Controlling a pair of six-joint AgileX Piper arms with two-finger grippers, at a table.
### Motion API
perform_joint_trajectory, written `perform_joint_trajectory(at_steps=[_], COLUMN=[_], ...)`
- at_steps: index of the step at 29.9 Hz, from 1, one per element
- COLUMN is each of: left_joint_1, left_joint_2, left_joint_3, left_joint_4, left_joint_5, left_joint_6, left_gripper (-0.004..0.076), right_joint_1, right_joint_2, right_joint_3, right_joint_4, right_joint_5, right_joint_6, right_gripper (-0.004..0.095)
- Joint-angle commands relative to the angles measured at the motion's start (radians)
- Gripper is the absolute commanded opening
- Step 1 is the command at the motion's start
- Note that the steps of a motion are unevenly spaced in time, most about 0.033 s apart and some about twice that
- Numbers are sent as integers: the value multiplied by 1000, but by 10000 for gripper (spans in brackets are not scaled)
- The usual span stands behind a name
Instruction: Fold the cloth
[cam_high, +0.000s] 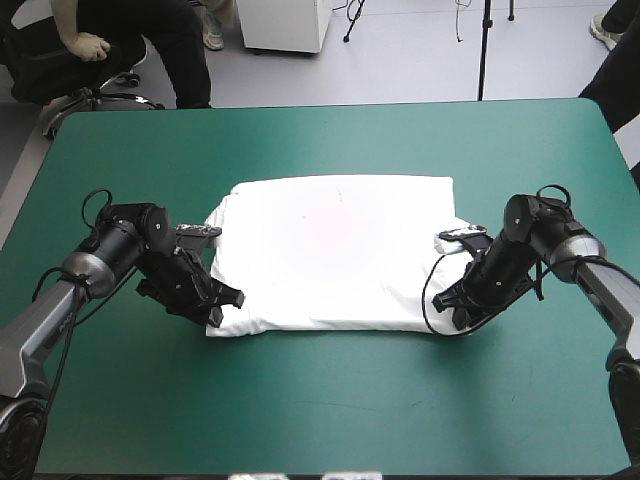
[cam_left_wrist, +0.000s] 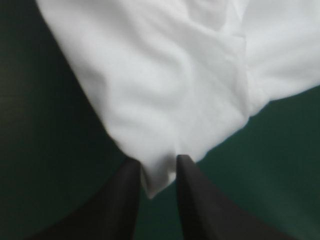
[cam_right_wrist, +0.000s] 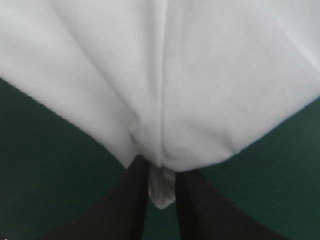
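The white T-shirt (cam_high: 335, 250) lies spread flat in the middle of the teal-green table, roughly rectangular, its sleeves tucked in. My left gripper (cam_high: 214, 312) sits low at the shirt's near left corner. In the left wrist view that gripper (cam_left_wrist: 158, 167) is opening at a corner of the T-shirt (cam_left_wrist: 175, 80), the cloth still between the black fingers. My right gripper (cam_high: 447, 308) is at the near right corner. The right wrist view shows this gripper (cam_right_wrist: 161, 172) opening around a bunched fold of the T-shirt (cam_right_wrist: 165, 75).
Bare teal-green cover (cam_high: 320, 410) runs all around the shirt, widest to the left and right. A black cable loops over the shirt beside the right gripper.
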Motion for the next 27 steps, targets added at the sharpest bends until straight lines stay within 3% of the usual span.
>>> perform_joint_trajectory(at_steps=[1,3,6,12,20,27], left_joint_1=[-2,-2,-2,-2,-2,-2], left_joint_2=[-38,-47,-87,-184,-301,-348], left_joint_3=[-36,-65,-128,-315,-368,-368], left_joint_4=[37,51,54,131,111,88], left_joint_5=[49,70,76,82,100,89], left_joint_6=[-19,-28,-34,-71,-98,-98], left_gripper=[375,439,459,459,459,459], right_joint_1=[-2,-2,-2,-2,-2,-2], right_joint_2=[-49,-62,-95,-181,-297,-262], right_joint_3=[-59,-92,-151,-258,-266,-263], right_joint_4=[1,-21,-80,-235,-256,-306], right_joint_5=[51,51,51,47,40,-77], right_joint_6=[-6,18,52,156,230,297], right_gripper=[363,438,501,508,508,520])
